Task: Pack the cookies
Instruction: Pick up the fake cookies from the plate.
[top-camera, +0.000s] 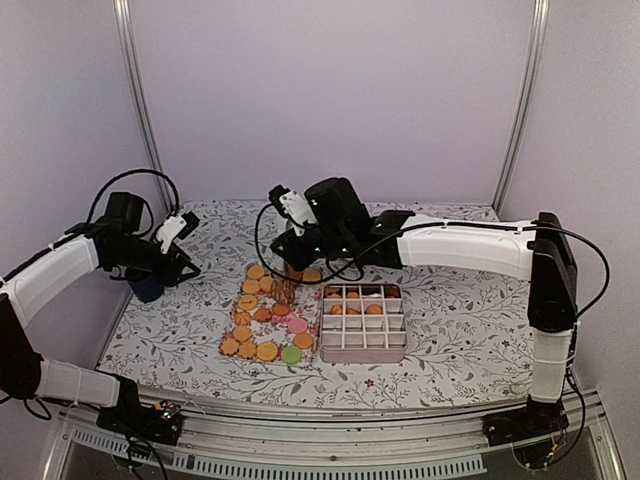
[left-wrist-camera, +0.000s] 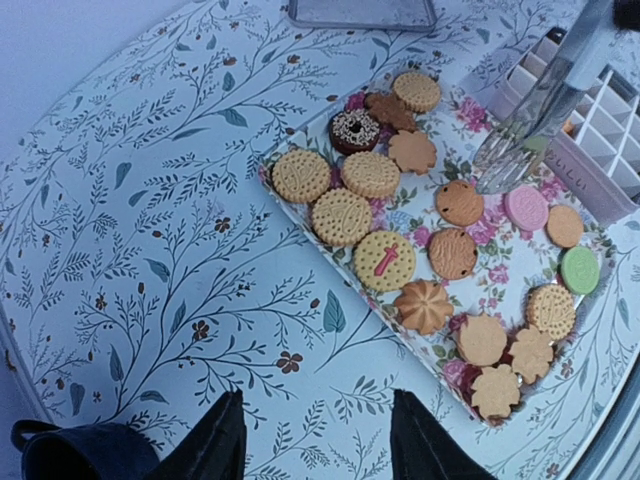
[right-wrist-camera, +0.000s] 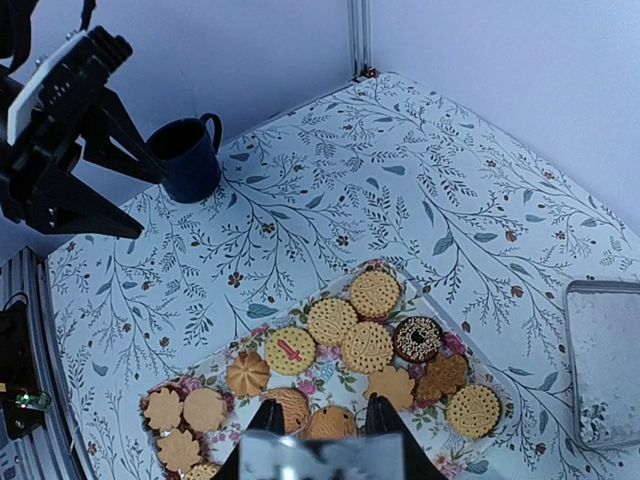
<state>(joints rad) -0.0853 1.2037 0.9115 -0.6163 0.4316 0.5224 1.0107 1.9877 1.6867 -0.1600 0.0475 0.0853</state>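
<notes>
While right gripper (right-wrist-camera: 318, 425) moves over the tray, left gripper (left-wrist-camera: 318, 430) half-open — free table (top-camera: 460, 330) w/ mug (right-wrist-camera: 190, 158).

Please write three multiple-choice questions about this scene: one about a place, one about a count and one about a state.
1. Where does the dark blue handled mug stand?
A) inside the box
B) left of the flowered rectangular tray
C) on the tray

2. How many round green cookies lie on the tray?
A) none
B) three
C) one

3. The pale gridded box is:
A) partly filled
B) full
C) lidded

Answers:
1 B, it stands by the left gripper, off the tray.
2 C, only a single green disc shows.
3 A, only the far compartments hold cookies.
</notes>
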